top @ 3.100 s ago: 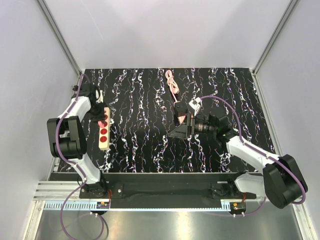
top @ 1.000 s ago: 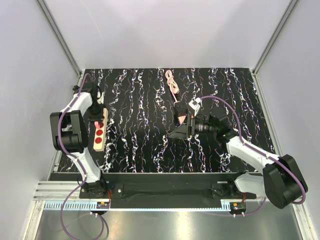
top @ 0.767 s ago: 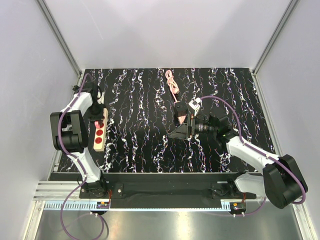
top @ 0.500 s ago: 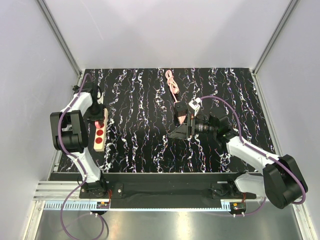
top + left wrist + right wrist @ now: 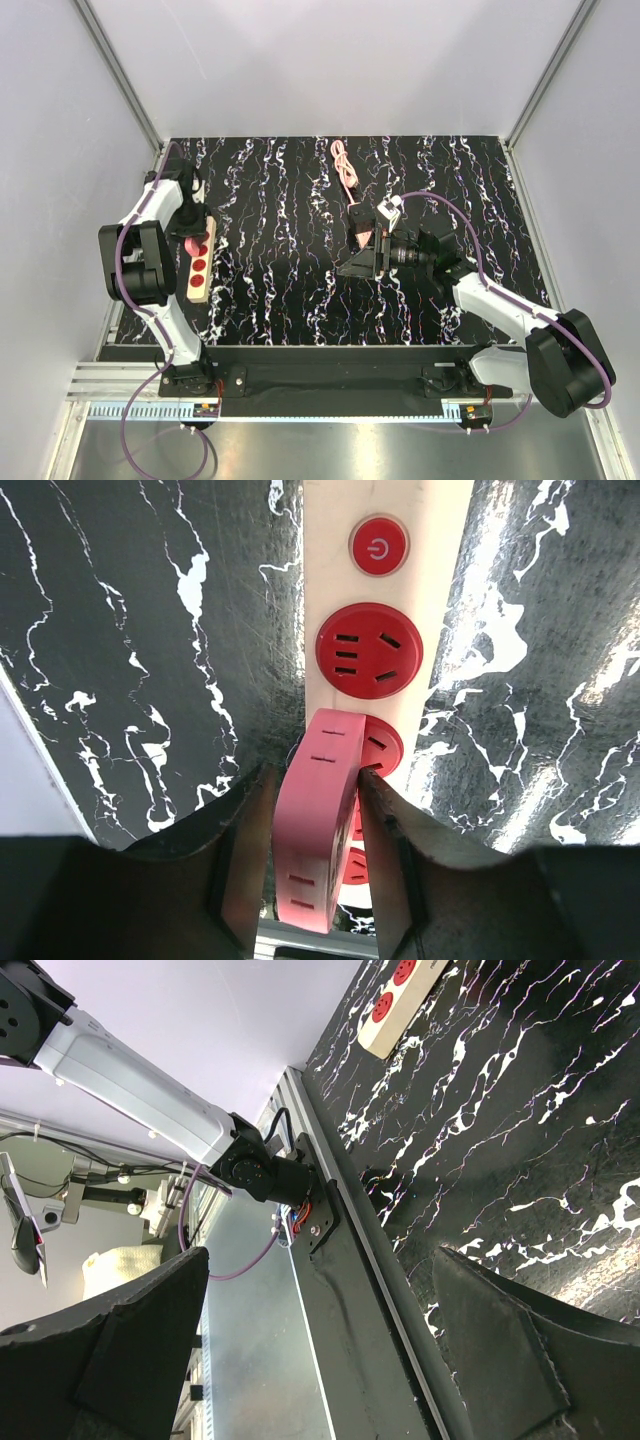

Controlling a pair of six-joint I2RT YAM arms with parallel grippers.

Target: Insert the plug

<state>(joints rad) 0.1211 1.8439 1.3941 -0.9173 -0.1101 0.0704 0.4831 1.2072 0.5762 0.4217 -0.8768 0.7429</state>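
Versus 3.1 s ago, the beige power strip (image 5: 198, 272) sits further left and nearer the tabletop (image 5: 290, 260) edge, and the left arm's wrist has come in over its far end; last half second almost no change, right arm same pose throughout

Left fingers (image 5: 243, 852) are closed to a narrow gap and clamp the plug (image 5: 318, 825) by its two flat sides. The pink plug stands on edge between them, in line with the strip. Its far end overlaps the left rim of the second red socket (image 5: 382, 746) from the power button. Cannot tell if the prongs are in or if the plug touches the socket face. Far red socket (image 5: 369, 650) and the round red power button (image 5: 379, 546) are uncovered

Right fingers (image 5: 135, 1350) are spread wide with nothing between them, held above the tabletop mid-right, well apart from the strip

Pink coiled cord (image 5: 346, 168) lies at the far middle of the tabletop
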